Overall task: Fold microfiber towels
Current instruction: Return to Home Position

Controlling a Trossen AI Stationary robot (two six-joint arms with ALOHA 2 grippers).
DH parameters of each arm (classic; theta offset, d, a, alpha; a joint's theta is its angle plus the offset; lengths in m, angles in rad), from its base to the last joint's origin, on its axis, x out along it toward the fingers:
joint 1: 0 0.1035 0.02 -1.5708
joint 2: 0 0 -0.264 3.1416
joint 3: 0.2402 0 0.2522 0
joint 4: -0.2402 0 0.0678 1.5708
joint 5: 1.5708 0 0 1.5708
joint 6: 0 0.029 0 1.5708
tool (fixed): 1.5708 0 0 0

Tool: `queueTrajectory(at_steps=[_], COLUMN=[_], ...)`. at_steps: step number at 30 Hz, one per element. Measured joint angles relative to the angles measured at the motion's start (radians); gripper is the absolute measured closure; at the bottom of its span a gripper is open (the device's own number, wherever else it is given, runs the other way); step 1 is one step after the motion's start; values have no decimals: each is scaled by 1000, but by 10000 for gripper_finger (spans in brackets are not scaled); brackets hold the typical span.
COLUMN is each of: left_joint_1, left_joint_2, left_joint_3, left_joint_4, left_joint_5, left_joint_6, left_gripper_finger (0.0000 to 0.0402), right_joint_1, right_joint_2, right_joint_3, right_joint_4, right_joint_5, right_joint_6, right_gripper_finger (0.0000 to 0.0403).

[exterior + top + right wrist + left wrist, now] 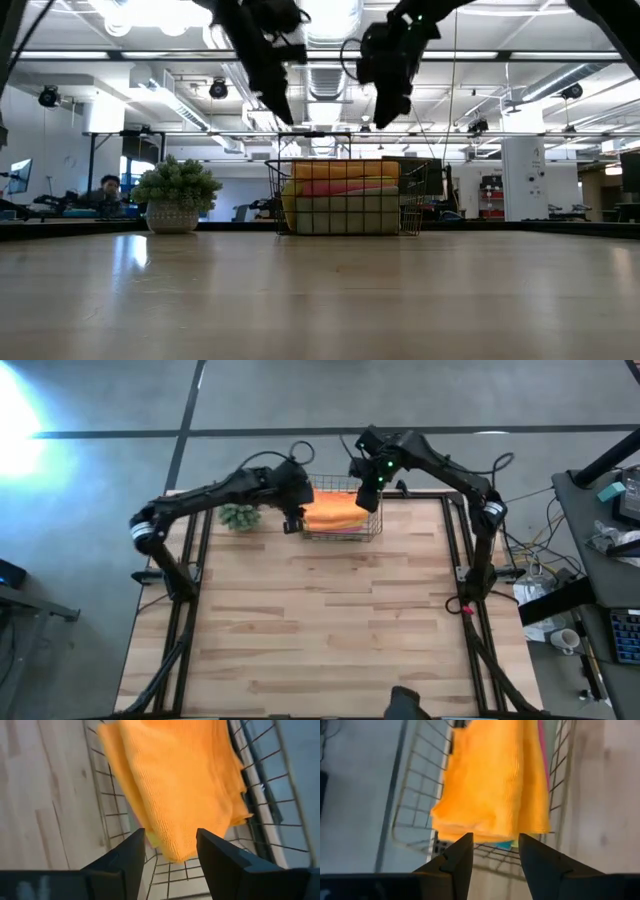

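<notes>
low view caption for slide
Left end effector and right end effector hang above a wire basket of folded microfiber towels, orange on top, beside a fuzzy green plant

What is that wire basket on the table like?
The wire basket is a rectangular open-topped box of thin metal grid. It stands upright on the wooden table at its far edge, beside a small potted plant. It holds a stack of folded towels, an orange towel on top. The left gripper and right gripper hang open above it, not touching.
</notes>
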Motion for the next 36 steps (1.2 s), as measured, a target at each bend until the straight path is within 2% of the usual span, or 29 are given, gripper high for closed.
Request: queueTrajectory(at_steps=[2, 6, 17, 22, 26, 29, 36], left_joint_1=[0, -9, -101, -127, -134, -134, -133], left_joint_2=[-56, -182, -610, -798, -933, -1025, -1176], left_joint_3=[-19, -117, -631, -801, -895, -954, -1074], left_joint_4=[-5, 24, 335, 365, 363, 372, 412], left_joint_5=[6, 107, 125, 122, 122, 121, 122], left_joint_6=[-62, -131, -292, -388, -397, -398, -463], left_gripper_finger=[260, 260, 265, 302, 352, 390, 400], right_joint_1=[2, 10, 175, 250, 293, 322, 371], right_joint_2=[-27, -81, -170, -174, -174, -174, -176], right_joint_3=[-1, -31, -154, -179, -185, -185, -185], right_joint_4=[7, 92, 381, 491, 521, 521, 520], right_joint_5=[-14, -113, -122, -119, -109, -61, -39], right_joint_6=[2, 58, 184, 244, 265, 290, 346], right_gripper_finger=[234, 237, 281, 302, 316, 325, 335])
